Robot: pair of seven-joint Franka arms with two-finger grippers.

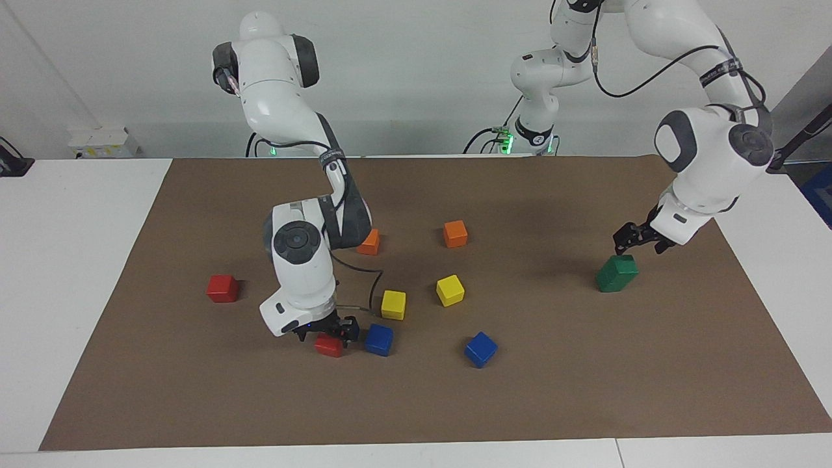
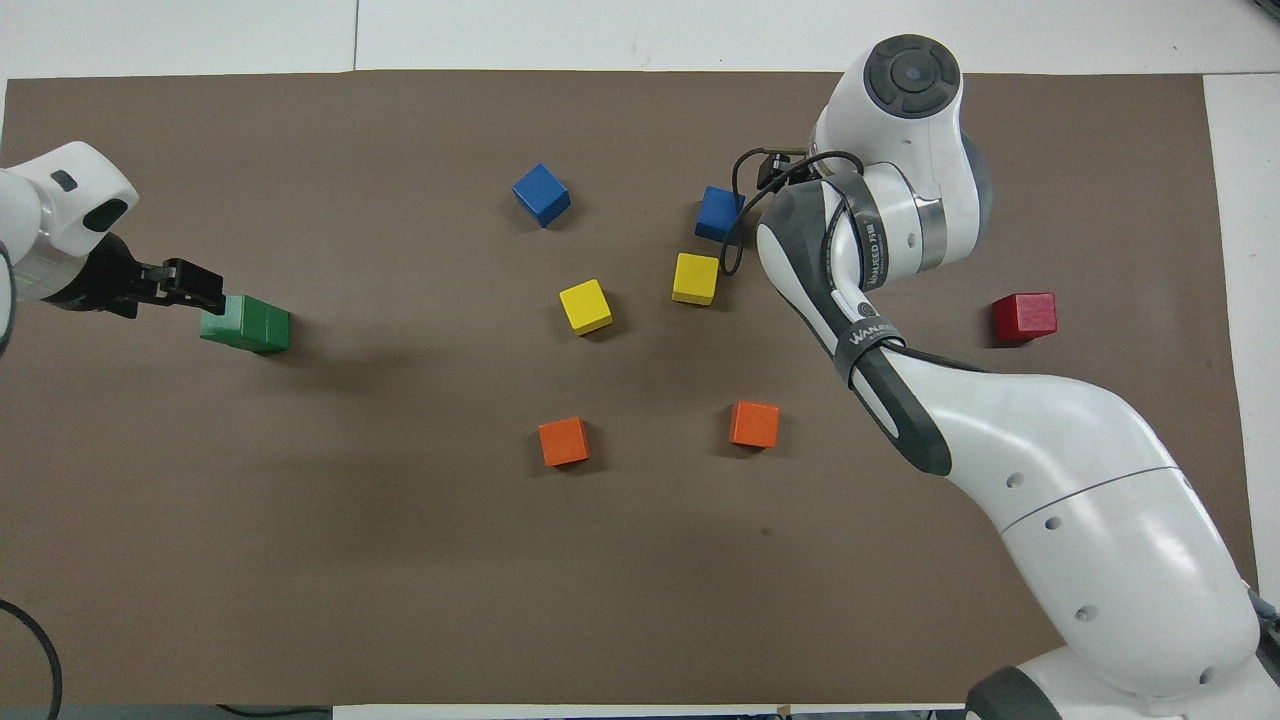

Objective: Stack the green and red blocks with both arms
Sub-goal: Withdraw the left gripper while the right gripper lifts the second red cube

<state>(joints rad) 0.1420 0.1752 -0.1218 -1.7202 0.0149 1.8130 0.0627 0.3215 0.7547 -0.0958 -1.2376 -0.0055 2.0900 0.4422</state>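
Toward the left arm's end of the mat stands a green stack, two blocks high by its look. My left gripper hangs open just above it, touching nothing. One red block lies beside a blue cube, and my right gripper is low over it, open, with its fingers on either side. The overhead view hides this block under the right arm's wrist. A second red block sits alone toward the right arm's end.
A blue cube sits tight against the right gripper's side. Another blue cube, two yellow cubes and two orange cubes are spread mid-mat. The brown mat lies on a white table.
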